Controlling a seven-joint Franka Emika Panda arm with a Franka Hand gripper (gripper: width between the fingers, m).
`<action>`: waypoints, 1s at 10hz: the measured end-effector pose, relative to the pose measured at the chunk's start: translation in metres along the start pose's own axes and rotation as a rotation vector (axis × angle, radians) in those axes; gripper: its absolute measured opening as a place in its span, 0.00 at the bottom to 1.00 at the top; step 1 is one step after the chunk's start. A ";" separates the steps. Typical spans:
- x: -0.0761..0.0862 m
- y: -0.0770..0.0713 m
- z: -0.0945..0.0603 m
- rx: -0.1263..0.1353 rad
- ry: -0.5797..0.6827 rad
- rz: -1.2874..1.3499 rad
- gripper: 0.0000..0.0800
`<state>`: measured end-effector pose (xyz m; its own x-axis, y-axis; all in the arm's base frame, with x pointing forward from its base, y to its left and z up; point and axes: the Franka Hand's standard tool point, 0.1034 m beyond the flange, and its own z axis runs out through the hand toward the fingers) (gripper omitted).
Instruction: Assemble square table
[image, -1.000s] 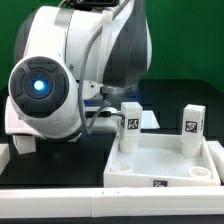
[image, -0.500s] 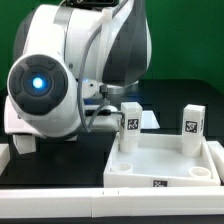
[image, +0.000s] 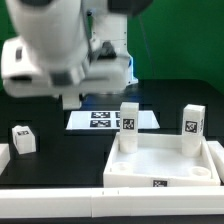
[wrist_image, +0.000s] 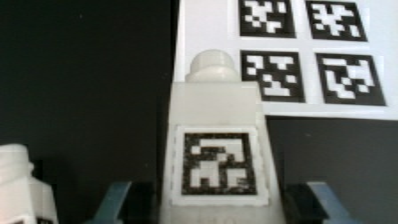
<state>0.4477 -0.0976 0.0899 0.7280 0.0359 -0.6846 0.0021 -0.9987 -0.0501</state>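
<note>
Arm lifted clear since earlier frame, uncovering marker board (image: 100, 120). End effector (wrist_image: 217, 198) clamps short white tagged plastic leg (wrist_image: 217, 150), tip down. Large white square plastic slab (image: 130, 172) near, exterior view's right; two legs (image: 129, 120) upright in far corners. Likely step: third-leg carry. Next: align tip over free corner hole (image: 125, 161).
</note>
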 end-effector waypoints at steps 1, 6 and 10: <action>0.001 0.001 0.005 -0.004 0.077 0.000 0.36; 0.012 -0.014 -0.053 -0.016 0.410 -0.019 0.36; 0.023 -0.009 -0.079 -0.047 0.672 -0.044 0.36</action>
<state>0.5191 -0.0904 0.1321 0.9948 0.0621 -0.0807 0.0602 -0.9979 -0.0257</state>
